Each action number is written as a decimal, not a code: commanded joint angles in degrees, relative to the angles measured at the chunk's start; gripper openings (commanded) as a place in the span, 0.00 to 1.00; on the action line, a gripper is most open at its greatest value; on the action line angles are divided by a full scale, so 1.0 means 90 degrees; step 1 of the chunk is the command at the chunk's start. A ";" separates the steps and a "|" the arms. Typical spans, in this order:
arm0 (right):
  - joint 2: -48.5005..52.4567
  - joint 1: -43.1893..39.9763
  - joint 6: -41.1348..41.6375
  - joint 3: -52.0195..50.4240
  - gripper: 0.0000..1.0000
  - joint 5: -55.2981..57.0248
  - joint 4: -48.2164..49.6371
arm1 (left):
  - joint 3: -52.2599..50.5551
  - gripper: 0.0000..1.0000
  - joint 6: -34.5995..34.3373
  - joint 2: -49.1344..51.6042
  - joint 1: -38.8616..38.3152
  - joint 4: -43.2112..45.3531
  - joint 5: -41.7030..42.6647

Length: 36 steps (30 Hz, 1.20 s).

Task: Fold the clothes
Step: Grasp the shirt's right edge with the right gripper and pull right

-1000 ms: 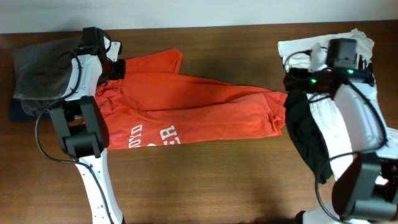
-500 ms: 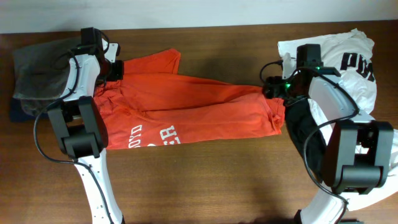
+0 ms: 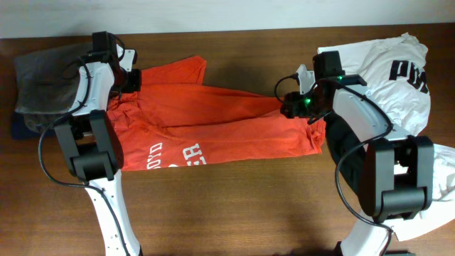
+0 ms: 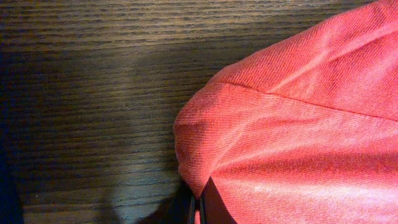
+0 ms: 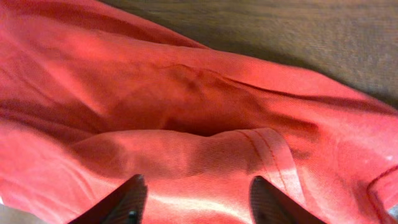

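Observation:
A red-orange T-shirt (image 3: 213,124) with white lettering lies spread across the table's middle, creased along its length. My left gripper (image 3: 134,78) is at its far left corner, shut on a fold of the red fabric (image 4: 249,143); the closed fingertips (image 4: 200,210) pinch the cloth just above the wood. My right gripper (image 3: 288,107) is just above the shirt's right end near a stitched hem (image 5: 273,155). It is open, its two dark fingers (image 5: 127,200) standing apart with nothing between them, the red cloth lying below. A white T-shirt (image 3: 387,67) with black letters and a black garment (image 3: 341,153) lie at the right.
A grey garment (image 3: 39,78) is heaped at the far left corner, over something dark blue (image 3: 20,128). The brown wooden table (image 3: 234,213) runs along the front. More white cloth (image 3: 441,181) hangs near the right arm's base.
My right arm has swung left from above the white T-shirt to over the red shirt's right end, with its jaws narrowing. The left gripper has kept its hold and place.

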 commanded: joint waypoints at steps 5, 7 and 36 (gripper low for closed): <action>0.0333 0.0100 0.0017 0.0129 0.55 0.0301 0.0119 | 0.0090 0.01 -0.0075 0.0107 0.0083 -0.0068 -0.0075; 0.0333 0.0131 0.0017 0.0129 0.52 0.0379 0.0165 | 0.0090 0.00 -0.0075 0.0107 0.0083 -0.0068 -0.0075; -0.0580 0.0083 0.0481 0.0338 0.04 0.1387 -0.2625 | 0.0090 0.01 -0.0053 0.0109 0.0087 -0.0049 -0.0078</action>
